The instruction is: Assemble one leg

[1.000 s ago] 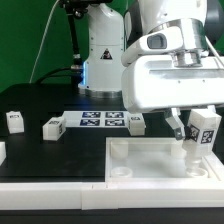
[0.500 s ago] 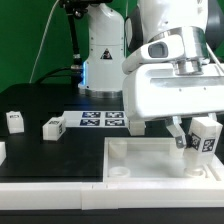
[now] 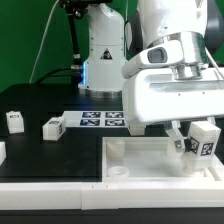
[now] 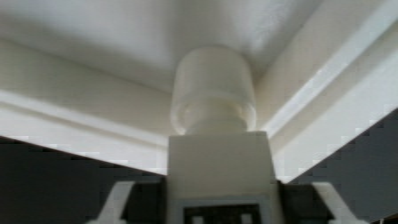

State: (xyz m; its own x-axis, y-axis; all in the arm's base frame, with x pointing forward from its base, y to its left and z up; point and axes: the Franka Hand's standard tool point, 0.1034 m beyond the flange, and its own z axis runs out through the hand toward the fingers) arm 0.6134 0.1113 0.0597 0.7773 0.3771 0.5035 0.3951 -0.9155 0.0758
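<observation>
My gripper (image 3: 192, 138) is shut on a leg (image 3: 204, 141), a chunky white block with a black-and-white marker. It holds the leg tilted over the near right corner of the large white square tray-like piece (image 3: 130, 152). In the wrist view the leg (image 4: 221, 165) sits between my fingers (image 4: 127, 199). Its round peg end (image 4: 217, 85) points into the inner corner of the tray-like piece (image 4: 71, 105). I cannot tell whether the peg touches the piece. My gripper (image 4: 221, 208) shows only at the frame's edge.
Three loose legs (image 3: 14, 120) (image 3: 52, 127) lie on the black table at the exterior view's left. Another leg (image 3: 137, 121) is partly hidden behind my hand. The marker board (image 3: 98, 120) lies behind the tray-like piece. The robot base stands at the back.
My gripper has shifted with the leg a little downward, and the leg now tilts more over the tray-like piece's corner.
</observation>
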